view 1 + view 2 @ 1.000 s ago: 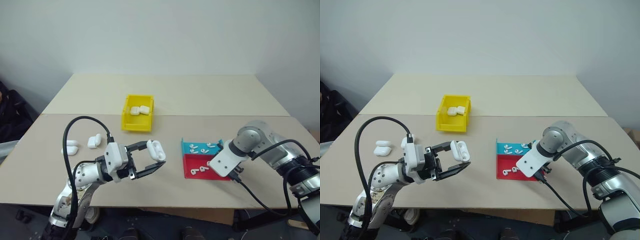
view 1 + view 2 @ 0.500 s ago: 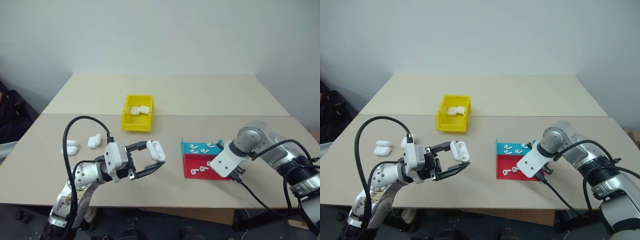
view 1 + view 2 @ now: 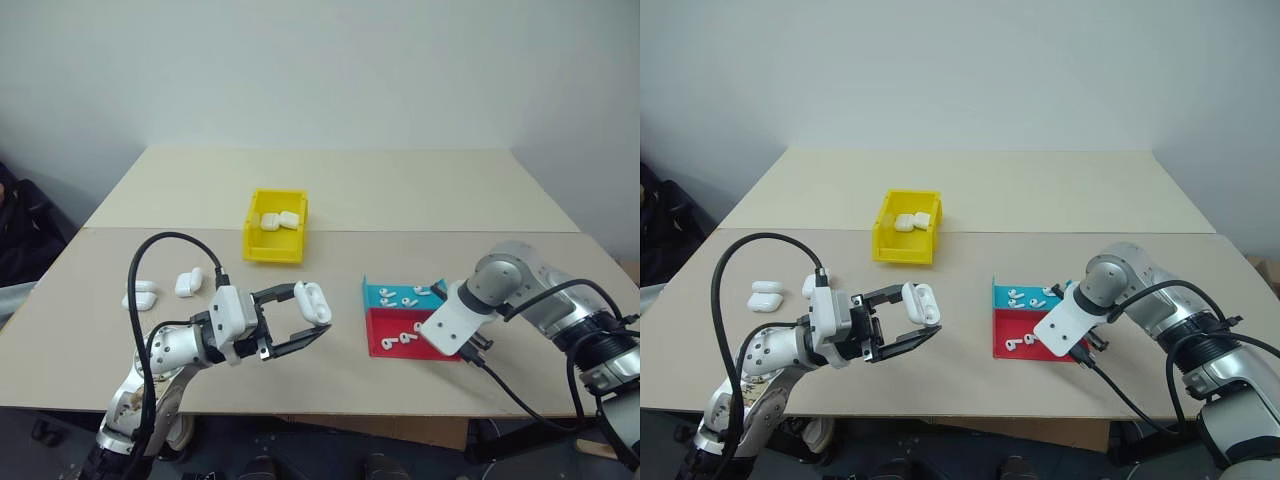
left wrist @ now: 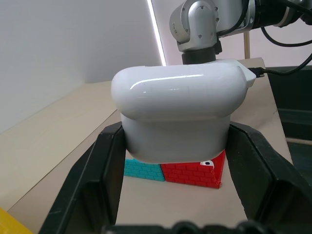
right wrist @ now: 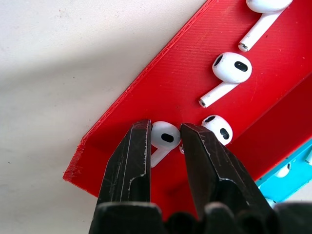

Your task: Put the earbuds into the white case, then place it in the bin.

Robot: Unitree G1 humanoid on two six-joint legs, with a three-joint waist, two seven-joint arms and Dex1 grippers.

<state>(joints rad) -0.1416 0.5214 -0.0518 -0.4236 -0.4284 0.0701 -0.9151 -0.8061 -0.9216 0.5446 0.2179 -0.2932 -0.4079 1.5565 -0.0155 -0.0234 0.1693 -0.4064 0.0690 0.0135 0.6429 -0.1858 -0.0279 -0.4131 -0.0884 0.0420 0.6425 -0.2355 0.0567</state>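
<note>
Closest in, the right wrist view gives what the head cameras cannot: the right gripper (image 5: 165,139) has its two black fingers pinched on one earbud (image 5: 163,138) lying in the red tray (image 5: 146,92), near the tray's low corner, with a second bud touching or just beside the far finger and two more further along the tray floor. From the head views that same gripper is hidden under the right arm's white wrist plate, so the grasp cannot be read there. The left wrist view shows the left gripper (image 4: 175,146) clamped on the white case (image 4: 178,117), held between the fingers with its rounded top up; whether its lid is open cannot be told from that angle. In the left eye view the case (image 3: 312,300) is carried above the table (image 3: 330,190), pointing toward the trays. Behind the red tray sits the blue tray (image 3: 405,296) with several earbuds, too small to count surely. Two spare cases (image 3: 165,288) lie on the table to the left. Farthest, the yellow bin (image 3: 274,228) holds two cases.
</note>
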